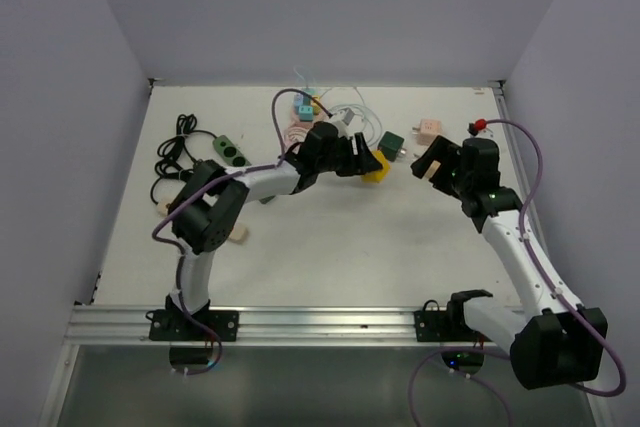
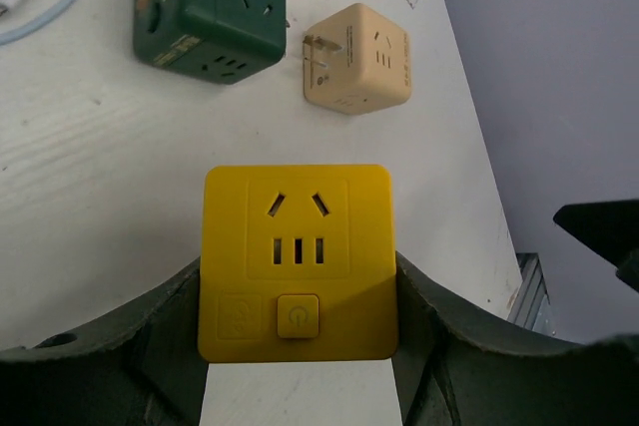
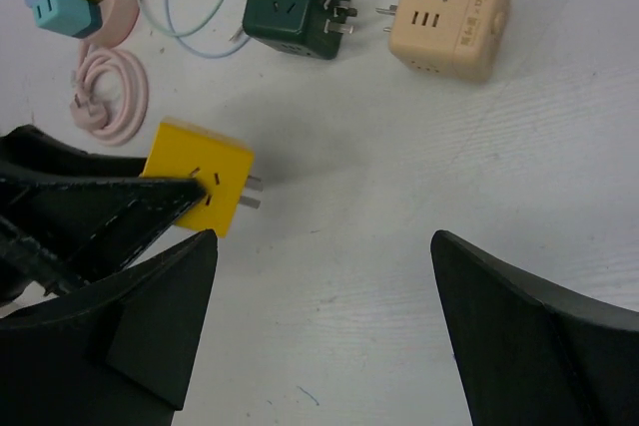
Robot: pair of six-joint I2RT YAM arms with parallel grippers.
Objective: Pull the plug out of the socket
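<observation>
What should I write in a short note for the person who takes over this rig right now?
Left gripper: shut on the yellow socket cube.
Right gripper: open, empty, near it.
The cube's front sockets are empty, its prongs bare; green cube and beige cube lie separately on the table.
Done: nothing seems plugged into the yellow cube. Left: probably only releasing it.

1. My left fingers (image 1: 360, 160) clamp the yellow cube (image 1: 374, 169), which shows just past their tips.
2. My right fingers (image 1: 430, 161) are spread and face the left ones, near but not touching.
3. A dark green cube (image 1: 391, 145) lies on the worktop (image 1: 330, 247) just beyond the yellow cube.
4. A beige cube (image 1: 428, 130) sits just beyond my right fingers.
5. A green power strip (image 1: 230, 150) and a black cable (image 1: 175, 152) lie well left of my left fingers.
</observation>
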